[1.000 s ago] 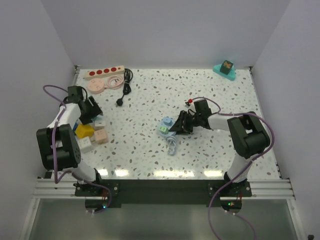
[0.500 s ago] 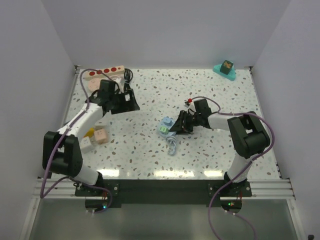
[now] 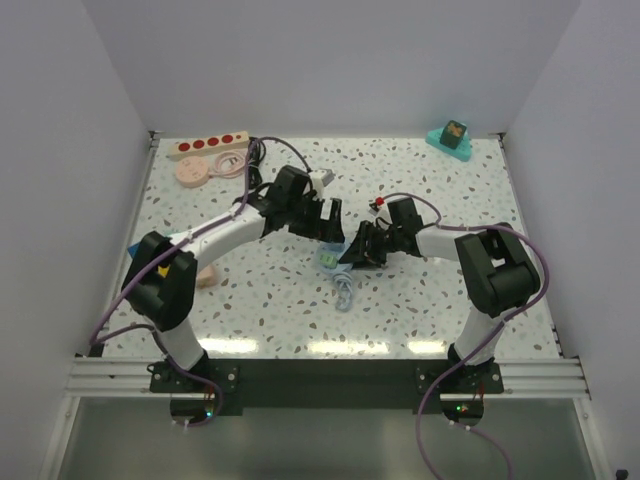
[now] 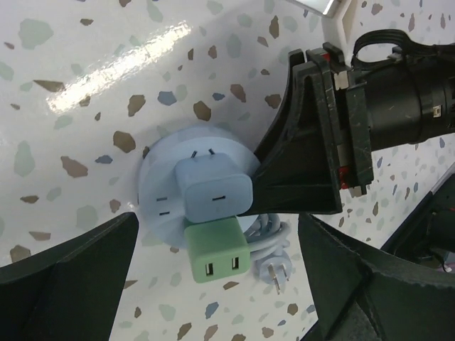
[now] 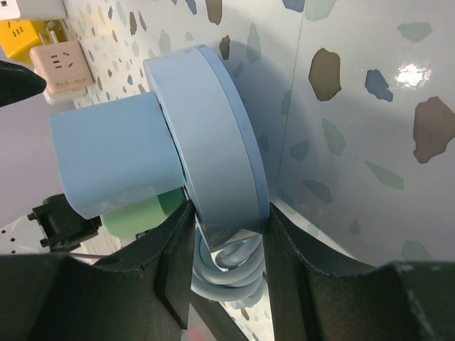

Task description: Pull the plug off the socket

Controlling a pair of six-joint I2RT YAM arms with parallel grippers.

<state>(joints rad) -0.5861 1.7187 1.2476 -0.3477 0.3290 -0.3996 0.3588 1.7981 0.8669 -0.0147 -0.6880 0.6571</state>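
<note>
Right gripper [image 3: 351, 254] is clamped on the socket [image 4: 159, 193]. It's a flat round light-blue disc in smooth matte plastic. In the right wrist view I see the black fingers [image 5: 173, 273] pinching it across its thickness at the rim, one on each face. I can't tell if it lies flat or is tipped up.

The plug [image 4: 212, 186] is a boxy light-blue block with rounded corners. It's seated in the middle of the socket's face, with thin slot pairs showing on the bare face beside it. A green block [image 4: 217, 254] with two USB ports touches the plug's lower side. A coil of light-blue cable [image 4: 268, 231] sits at the socket's edge and ends in a small pronged head [image 4: 276, 271].

Left gripper [image 3: 327, 222] hovers over the plug with its fingers wide apart and nothing held. In its wrist view, one dark finger sits on either side and neither touches the plug.

All this is mid-table, a bit right of centre, on the glossy speckled table [image 4: 106, 85].

At the back left there's a long cream strip [image 3: 207, 146] with red round outlets. A pink disc [image 3: 192, 171] sits just in front of it and a black cord [image 3: 256, 152] at its right end, all well apart from both grippers.
</note>
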